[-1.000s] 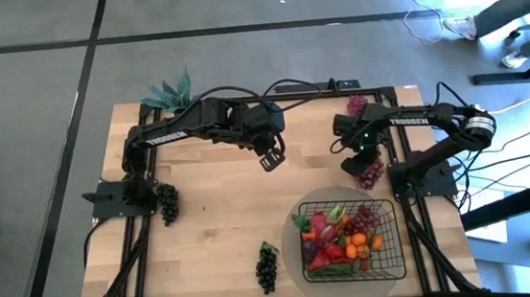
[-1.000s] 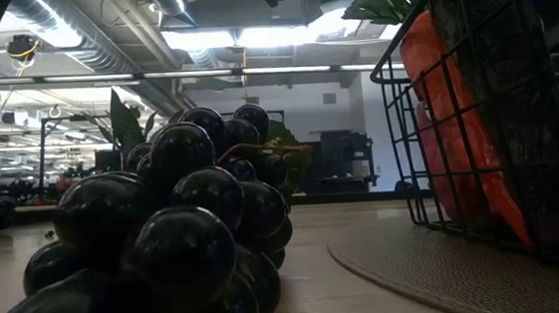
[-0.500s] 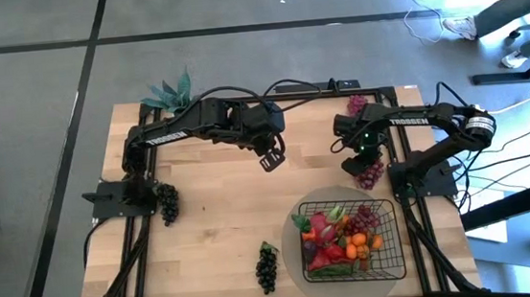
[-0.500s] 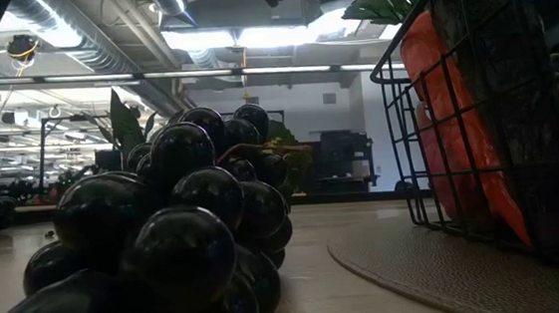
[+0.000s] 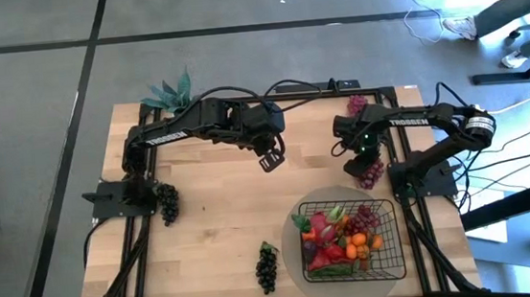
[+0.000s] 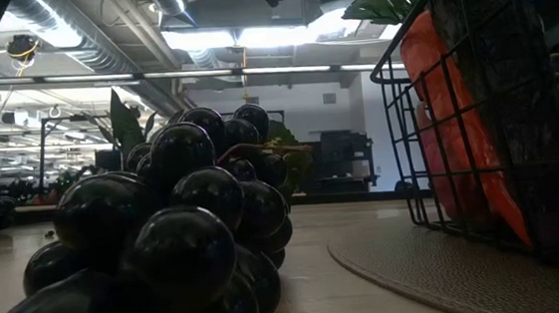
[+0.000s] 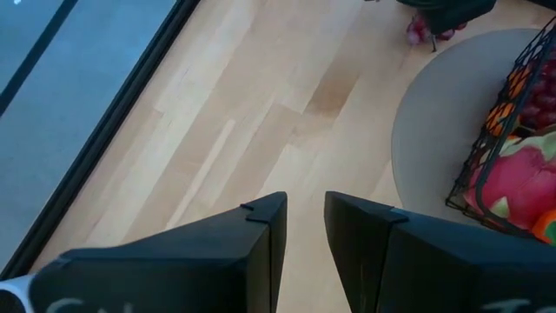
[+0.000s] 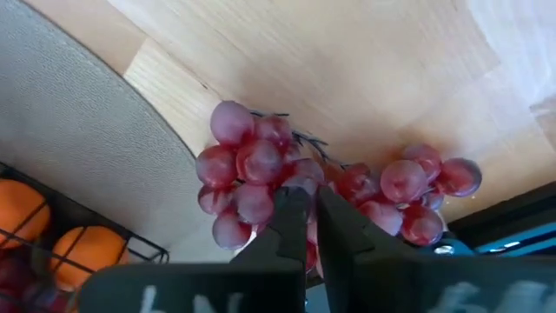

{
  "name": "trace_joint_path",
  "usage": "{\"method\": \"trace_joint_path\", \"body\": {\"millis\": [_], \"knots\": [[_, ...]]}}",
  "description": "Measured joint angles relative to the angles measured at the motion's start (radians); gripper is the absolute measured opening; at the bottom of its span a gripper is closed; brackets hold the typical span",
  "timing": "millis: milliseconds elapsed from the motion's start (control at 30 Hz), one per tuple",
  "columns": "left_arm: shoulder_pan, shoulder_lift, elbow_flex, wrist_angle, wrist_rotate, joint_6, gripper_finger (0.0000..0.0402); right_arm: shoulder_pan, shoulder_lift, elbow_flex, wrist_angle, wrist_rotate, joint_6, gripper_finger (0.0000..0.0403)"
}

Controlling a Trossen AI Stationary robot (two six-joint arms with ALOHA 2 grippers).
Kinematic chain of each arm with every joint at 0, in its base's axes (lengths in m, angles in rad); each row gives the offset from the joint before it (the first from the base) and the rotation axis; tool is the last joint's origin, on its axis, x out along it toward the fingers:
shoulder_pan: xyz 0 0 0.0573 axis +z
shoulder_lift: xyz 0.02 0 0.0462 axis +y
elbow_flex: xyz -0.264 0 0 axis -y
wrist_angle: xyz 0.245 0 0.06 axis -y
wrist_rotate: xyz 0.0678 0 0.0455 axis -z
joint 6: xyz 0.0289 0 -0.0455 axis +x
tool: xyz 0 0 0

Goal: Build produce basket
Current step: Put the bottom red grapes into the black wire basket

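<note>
Your right gripper (image 8: pixel 304 213) is clenched on a bunch of red grapes (image 8: pixel 261 178), glossy and round, near the bench's right edge just beyond the beige mat (image 5: pixel 320 206) carrying the black wire basket (image 5: pixel 390 253). Left gripper (image 5: pixel 270 158) hangs released mid-bench. Only the right gripper has closed since the earlier frame.

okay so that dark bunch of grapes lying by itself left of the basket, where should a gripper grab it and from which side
Take the dark grapes across the narrow middle, from straight above. The bunch lies flat and long on the table, with open wood on both long sides, so fingers could likely close across its width; the basket stands clear to the right.
</note>
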Motion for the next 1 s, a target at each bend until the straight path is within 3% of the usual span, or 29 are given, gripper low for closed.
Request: {"method": "trace_joint_path", "body": {"millis": [200, 367, 733, 1000], "knots": [[0.000, 0.000, 0.000, 0.000, 0.000, 0.001, 0.0069, 0.059, 0.000, 0.043, -0.045, 0.024, 0.009, 0.0002], [0.000, 0.000, 0.000, 0.000, 0.000, 0.031, 0.0069, 0.135, 0.000, 0.152, -0.137, 0.111, 0.054, 0.0001], [0.000, 0.000, 0.000, 0.000, 0.000, 0.109, 0.0069, 0.269, 0.000, 0.488, -0.353, 0.242, 0.191, 0.0000], [0.000, 0.000, 0.000, 0.001, -0.001, 0.319, 0.0069, 0.405, -0.023, 0.746, -0.416, 0.261, 0.356, 0.0000]]}}
